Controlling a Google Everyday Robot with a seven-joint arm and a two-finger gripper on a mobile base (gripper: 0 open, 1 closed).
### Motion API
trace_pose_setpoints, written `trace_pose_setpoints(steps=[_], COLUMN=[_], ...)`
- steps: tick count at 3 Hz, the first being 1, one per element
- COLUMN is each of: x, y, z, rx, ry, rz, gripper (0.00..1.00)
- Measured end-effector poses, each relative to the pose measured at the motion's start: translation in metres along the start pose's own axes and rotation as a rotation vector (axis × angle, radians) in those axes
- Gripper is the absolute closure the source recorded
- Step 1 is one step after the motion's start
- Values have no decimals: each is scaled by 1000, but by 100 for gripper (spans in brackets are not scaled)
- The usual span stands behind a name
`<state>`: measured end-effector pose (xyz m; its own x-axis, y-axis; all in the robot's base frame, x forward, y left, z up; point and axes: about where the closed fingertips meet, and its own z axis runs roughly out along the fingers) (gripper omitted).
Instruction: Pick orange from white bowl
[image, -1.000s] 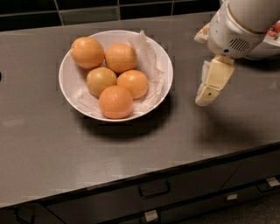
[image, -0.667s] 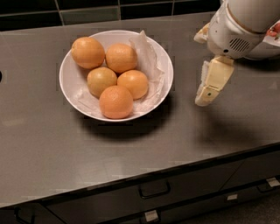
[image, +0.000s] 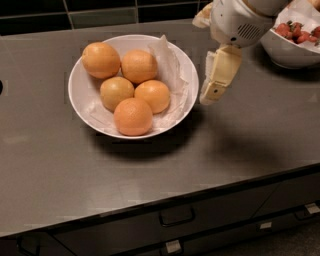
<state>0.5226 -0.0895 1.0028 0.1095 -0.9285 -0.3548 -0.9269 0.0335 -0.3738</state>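
1. Camera view: white bowl (image: 76, 95), wide and shallow, sits on the grey counter (image: 250, 150), left of centre.
2. Contents: five oranges (image: 133, 116) clustered together on crumpled white paper (image: 170, 60), which rises along the bowl's right side.
3. Gripper (image: 216, 80): hangs over the counter just beside the bowl's right rim, clear of the oranges; it is fully open.
4. Second white bowl (image: 292, 52), holding red fruit: far right corner, partly behind the arm.
5. Dark drawers (image: 175, 217): below the counter's front edge.

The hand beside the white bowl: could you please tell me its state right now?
Hand: fully open; nothing visibly in it; it hangs just right of the white bowl of oranges.
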Motion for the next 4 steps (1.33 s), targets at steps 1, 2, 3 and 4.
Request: trace_pose_setpoints(steps=[1,2,3,4], x=[-41,-69,-73,-80], y=[-16,-32,-32,-33], z=[3,21,24,30], rx=[32,61,55,44], ry=[-78,-154,-162,-175], rz=[-76,-84,-94,-108], gripper=[0,0,0,0])
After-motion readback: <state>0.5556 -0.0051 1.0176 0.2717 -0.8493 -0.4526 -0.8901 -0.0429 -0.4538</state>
